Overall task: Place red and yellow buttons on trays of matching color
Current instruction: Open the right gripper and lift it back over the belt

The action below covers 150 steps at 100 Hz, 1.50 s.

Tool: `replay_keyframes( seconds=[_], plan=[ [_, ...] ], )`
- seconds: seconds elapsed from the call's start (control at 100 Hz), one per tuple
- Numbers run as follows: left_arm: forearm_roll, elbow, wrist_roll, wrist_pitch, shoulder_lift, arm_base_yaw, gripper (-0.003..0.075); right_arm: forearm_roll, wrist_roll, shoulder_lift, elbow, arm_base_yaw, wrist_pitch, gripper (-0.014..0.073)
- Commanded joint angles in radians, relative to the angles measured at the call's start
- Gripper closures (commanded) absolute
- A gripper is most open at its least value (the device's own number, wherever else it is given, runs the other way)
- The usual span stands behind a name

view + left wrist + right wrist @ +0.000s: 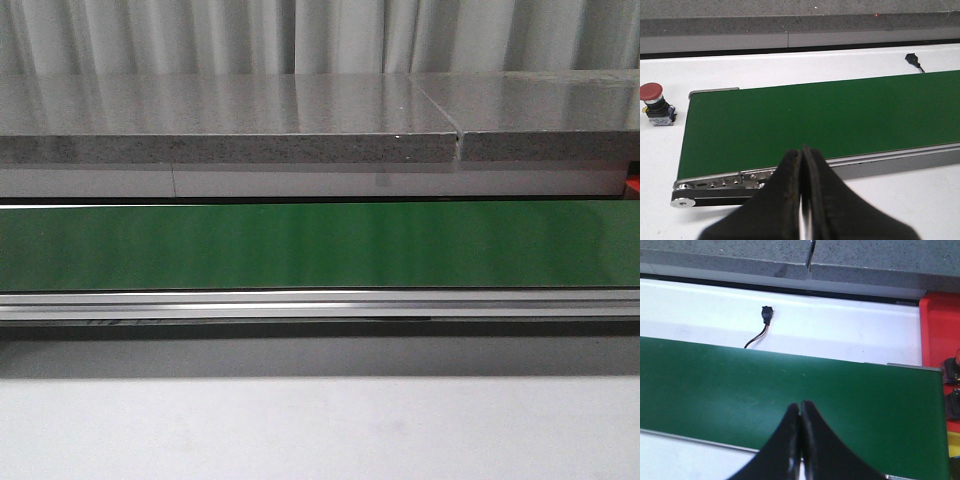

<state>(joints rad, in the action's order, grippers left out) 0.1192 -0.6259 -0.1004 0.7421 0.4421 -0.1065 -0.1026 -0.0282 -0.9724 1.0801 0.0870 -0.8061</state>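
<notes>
Red tray: we see a flat red plastic tray (939, 330) past the far end of the belt in our right wrist view, with dark parts at its edge too cut off to name.
Belt: we see a long green conveyor belt (320, 245) running across the front view, on a silver metal frame (320, 303).
Table: a white tabletop (790, 67) carries the belt; behind it we see a grey speckled stone ledge (230, 148).
Left gripper: our black left gripper (802, 200) hangs over the near edge of the belt, its jaws pressed together with nothing between them.
Right gripper: our black right gripper (800, 450) hangs over the belt's near side, its jaws likewise closed on nothing.
Red button: a red mushroom-head push button on a black base (655, 102) stands upright on the white table, just beyond the belt's end, well apart from our left gripper.
Cable: a small black plug on thin wire (766, 317) lies on the table behind the belt.
</notes>
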Motion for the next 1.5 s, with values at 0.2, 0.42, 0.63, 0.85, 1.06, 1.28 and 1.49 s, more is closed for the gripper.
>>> replay_keyframes(
  seconds=[0.2, 0.42, 0.63, 0.85, 1.06, 1.28, 1.49],
  plan=[
    [0.010, -0.028, 0.000, -0.085, 0.004, -0.009, 0.0741, 0.005, -0.015, 0.196, -0.163, 0.018, 0.052, 0.0578],
    [0.010, -0.028, 0.000, -0.085, 0.004, -0.009, 0.0741, 0.005, -0.017, 0.394, -0.331, 0.018, 0.057, 0.0578],
    [0.010, -0.028, 0.000, -0.104, 0.004, -0.009, 0.0741, 0.005, -0.017, 0.565, -0.406, 0.018, 0.054, 0.0578],
    [-0.006, -0.030, 0.009, -0.127, 0.023, -0.009, 0.0741, 0.005, -0.017, 0.618, -0.408, 0.018, 0.043, 0.0578],
    [-0.049, -0.073, 0.125, -0.133, 0.156, 0.034, 0.0741, 0.004, -0.017, 0.617, -0.408, 0.018, 0.039, 0.0578],
    [-0.049, -0.197, 0.189, -0.110, 0.371, 0.149, 0.0741, 0.004, -0.017, 0.617, -0.408, 0.018, 0.039, 0.0578],
    [-0.043, -0.316, 0.189, -0.087, 0.573, 0.270, 0.0532, 0.004, -0.017, 0.617, -0.408, 0.018, 0.039, 0.0578]
  ],
)
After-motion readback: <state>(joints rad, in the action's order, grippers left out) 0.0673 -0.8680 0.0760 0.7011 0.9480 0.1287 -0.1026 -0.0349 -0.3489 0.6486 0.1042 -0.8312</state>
